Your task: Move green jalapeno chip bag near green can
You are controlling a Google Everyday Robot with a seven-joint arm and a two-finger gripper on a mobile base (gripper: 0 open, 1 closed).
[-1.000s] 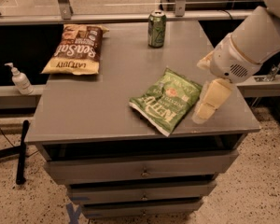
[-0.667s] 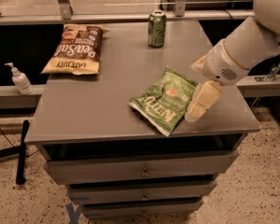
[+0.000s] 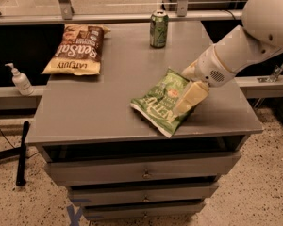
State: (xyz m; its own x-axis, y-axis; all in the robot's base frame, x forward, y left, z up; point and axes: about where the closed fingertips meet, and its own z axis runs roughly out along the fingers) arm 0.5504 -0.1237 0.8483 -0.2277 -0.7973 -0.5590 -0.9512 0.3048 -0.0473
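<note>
The green jalapeno chip bag (image 3: pixel 160 102) lies flat on the grey cabinet top (image 3: pixel 94 107), near its front right. The green can (image 3: pixel 158 28) stands upright at the back of the top, well behind the bag. My gripper (image 3: pixel 188 99) comes in from the right on a white arm (image 3: pixel 240 46). Its cream-coloured finger hangs over the bag's right edge, at or just above it.
A larger brown-and-yellow chip bag (image 3: pixel 76 50) lies at the back left of the top. A white pump bottle (image 3: pixel 20 80) stands on a ledge left of the cabinet. Drawers sit below the top. A rail runs behind the cabinet.
My gripper has moved left and a little down, from beside the bag's right edge to over the bag. The bag and the can have not moved.
</note>
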